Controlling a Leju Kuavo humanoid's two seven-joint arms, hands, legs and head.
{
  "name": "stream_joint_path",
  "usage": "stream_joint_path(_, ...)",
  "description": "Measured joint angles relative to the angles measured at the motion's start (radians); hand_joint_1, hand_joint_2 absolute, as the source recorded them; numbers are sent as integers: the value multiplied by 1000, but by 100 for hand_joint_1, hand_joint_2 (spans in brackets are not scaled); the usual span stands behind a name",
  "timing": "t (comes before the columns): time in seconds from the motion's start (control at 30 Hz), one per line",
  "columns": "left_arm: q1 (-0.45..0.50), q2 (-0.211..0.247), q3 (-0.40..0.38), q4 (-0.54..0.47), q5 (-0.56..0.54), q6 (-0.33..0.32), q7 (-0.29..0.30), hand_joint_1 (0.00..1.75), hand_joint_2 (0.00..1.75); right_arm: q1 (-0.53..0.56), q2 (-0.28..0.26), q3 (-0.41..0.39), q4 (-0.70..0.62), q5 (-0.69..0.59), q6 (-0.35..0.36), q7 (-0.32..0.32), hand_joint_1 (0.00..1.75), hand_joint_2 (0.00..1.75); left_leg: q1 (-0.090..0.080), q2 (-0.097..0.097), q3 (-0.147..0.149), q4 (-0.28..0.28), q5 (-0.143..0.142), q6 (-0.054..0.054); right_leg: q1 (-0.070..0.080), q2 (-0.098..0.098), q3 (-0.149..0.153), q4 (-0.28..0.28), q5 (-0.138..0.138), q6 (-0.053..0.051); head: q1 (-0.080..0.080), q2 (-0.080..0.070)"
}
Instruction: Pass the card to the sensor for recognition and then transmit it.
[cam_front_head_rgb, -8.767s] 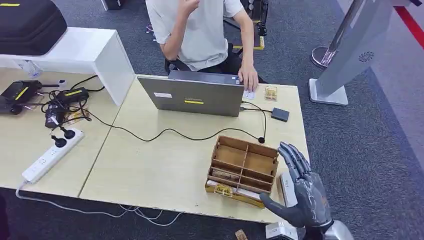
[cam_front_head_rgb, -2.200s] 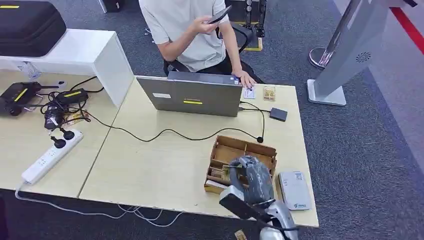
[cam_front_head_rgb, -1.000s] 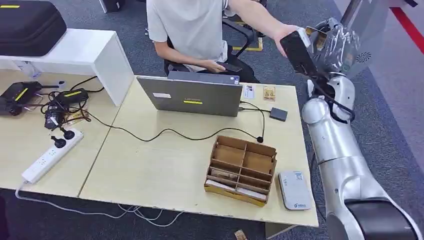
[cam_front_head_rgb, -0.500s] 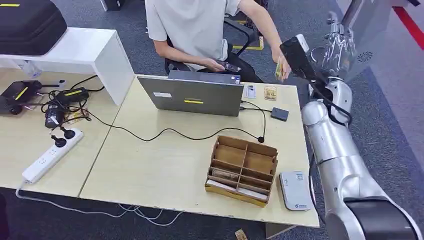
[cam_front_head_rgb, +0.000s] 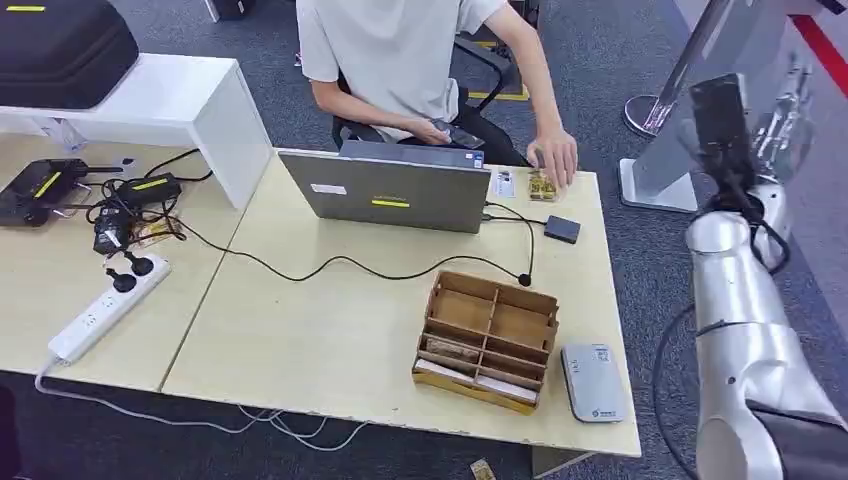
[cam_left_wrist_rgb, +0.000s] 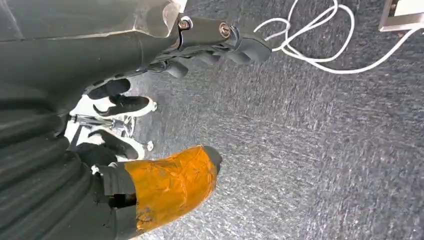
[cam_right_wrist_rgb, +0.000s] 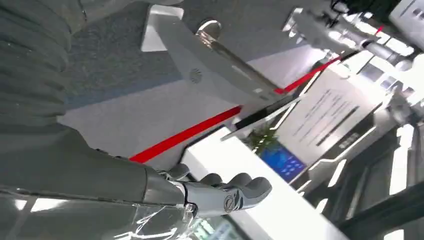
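Small yellow card (cam_front_head_rgb: 541, 185) lies on the pale wooden desk (cam_front_head_rgb: 330, 330) at about one o'clock, under a person's hand (cam_front_head_rgb: 553, 159). Right hand (cam_front_head_rgb: 790, 105) is raised at two o'clock, fingers apart, empty; left hand (cam_left_wrist_rgb: 165, 55) empty

Head camera looks down from high over the desk (cam_front_head_rgb: 330, 330). Left wrist camera hangs close above grey carpet (cam_left_wrist_rgb: 320, 150). Right wrist camera points off toward the leaning stand (cam_right_wrist_rgb: 220, 67) (head view shares it).
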Motion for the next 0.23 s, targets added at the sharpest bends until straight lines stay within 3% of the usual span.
stream_joint_path(0.23, 10, -4, 0, 0, 15, 13, 32, 0, 175, 164, -231, -292, 27, -291, 105, -146, 0, 175, 0, -8, -1, 2, -3, 5, 0, -8, 5, -4, -3, 5, 0, 0)
